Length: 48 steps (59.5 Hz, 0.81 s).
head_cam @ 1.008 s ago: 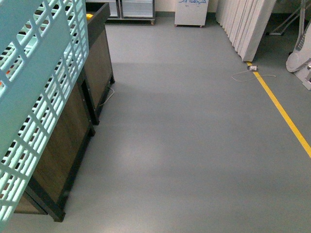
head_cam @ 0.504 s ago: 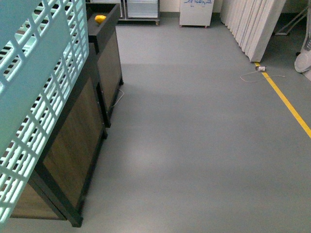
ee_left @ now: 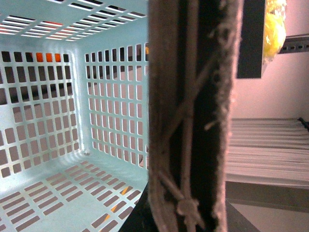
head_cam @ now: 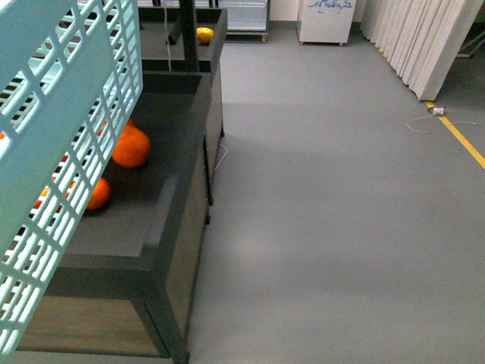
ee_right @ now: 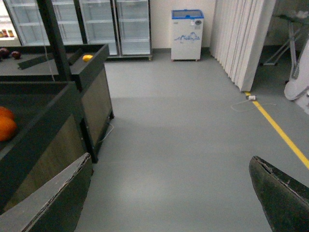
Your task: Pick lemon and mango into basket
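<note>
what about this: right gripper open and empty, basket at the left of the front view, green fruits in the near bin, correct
No: the fruits in the near bin are orange, not green, as the front view shows. The right gripper is open and empty, and the basket is at the left.

Pale blue slotted basket (ee_left: 48, 166) interior, frayed brown strip (ee_left: 193, 121) close in front, blurred yellow object (ee_left: 275, 24) beyond.

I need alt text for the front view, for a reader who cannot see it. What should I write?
A pale blue lattice basket fills the left foreground. Behind it a dark display bin holds orange fruits, and a yellow fruit lies in a farther bin. Grey floor runs right toward a white freezer and a yellow floor line.
</note>
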Available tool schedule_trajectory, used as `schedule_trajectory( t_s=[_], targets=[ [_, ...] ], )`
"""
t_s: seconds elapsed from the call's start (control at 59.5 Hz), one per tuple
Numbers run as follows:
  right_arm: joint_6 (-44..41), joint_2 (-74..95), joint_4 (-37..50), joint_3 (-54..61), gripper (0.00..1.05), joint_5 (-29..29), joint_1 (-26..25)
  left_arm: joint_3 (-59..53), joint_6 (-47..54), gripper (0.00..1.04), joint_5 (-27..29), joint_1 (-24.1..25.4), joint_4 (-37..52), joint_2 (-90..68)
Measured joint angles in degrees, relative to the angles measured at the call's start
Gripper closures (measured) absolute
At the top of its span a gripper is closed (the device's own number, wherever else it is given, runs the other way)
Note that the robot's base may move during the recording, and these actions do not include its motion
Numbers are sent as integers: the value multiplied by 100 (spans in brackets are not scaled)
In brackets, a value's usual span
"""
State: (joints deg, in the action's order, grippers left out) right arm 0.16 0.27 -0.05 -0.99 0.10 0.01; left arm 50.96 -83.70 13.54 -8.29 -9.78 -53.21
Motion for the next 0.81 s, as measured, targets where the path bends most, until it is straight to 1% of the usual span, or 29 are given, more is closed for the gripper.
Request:
schedule_trajectory(
  t_s=[0.806],
  targets=[
    [0,-7,-2,0,9,-11,0,0,0,100,7,7,-9,-4]
  ],
)
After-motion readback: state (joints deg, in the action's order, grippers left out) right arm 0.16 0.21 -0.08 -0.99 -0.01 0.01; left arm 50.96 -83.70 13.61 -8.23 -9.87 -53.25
